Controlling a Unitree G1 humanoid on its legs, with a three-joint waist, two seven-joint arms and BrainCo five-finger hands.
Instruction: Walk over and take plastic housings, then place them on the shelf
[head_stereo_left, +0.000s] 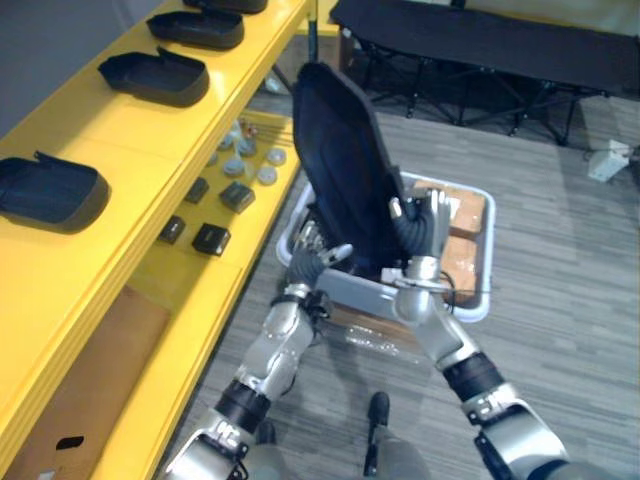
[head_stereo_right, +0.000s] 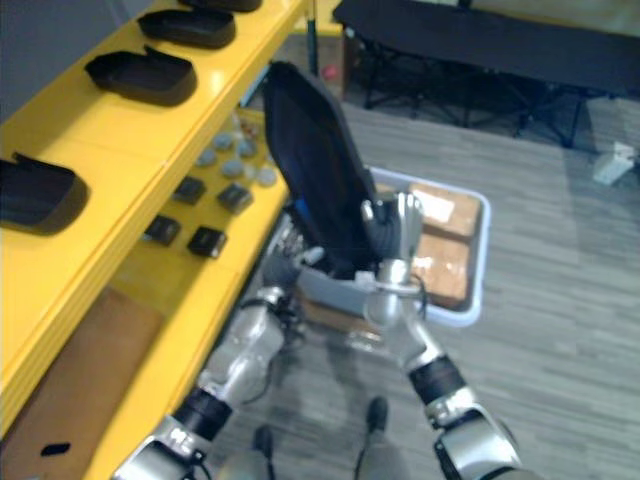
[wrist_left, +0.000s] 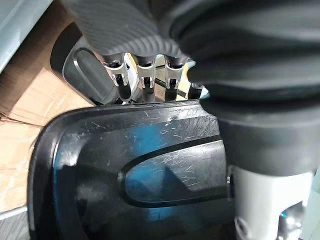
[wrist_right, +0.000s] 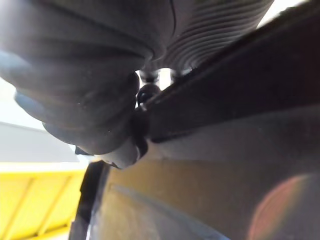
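A large black plastic housing (head_stereo_left: 345, 170) stands tilted upright between my two hands, above a white bin (head_stereo_left: 470, 310). My left hand (head_stereo_left: 320, 255) is open at its lower left edge; in the left wrist view the fingers (wrist_left: 142, 77) reach over the scratched glossy rim (wrist_left: 150, 170). My right hand (head_stereo_left: 422, 225) holds the housing's right edge, fingers up along it and thumb on its face. The right wrist view has that dark edge (wrist_right: 225, 95) pinched against the hand. Several other black housings (head_stereo_left: 155, 75) lie on the yellow shelf (head_stereo_left: 120, 160) at the left.
The bin holds brown cardboard boxes (head_stereo_left: 465, 215). The shelf's lower level carries small black blocks (head_stereo_left: 212, 238) and grey round parts (head_stereo_left: 240, 165). Black folding frames (head_stereo_left: 480, 40) stand at the back. A white box (head_stereo_left: 607, 160) lies on the grey floor at far right.
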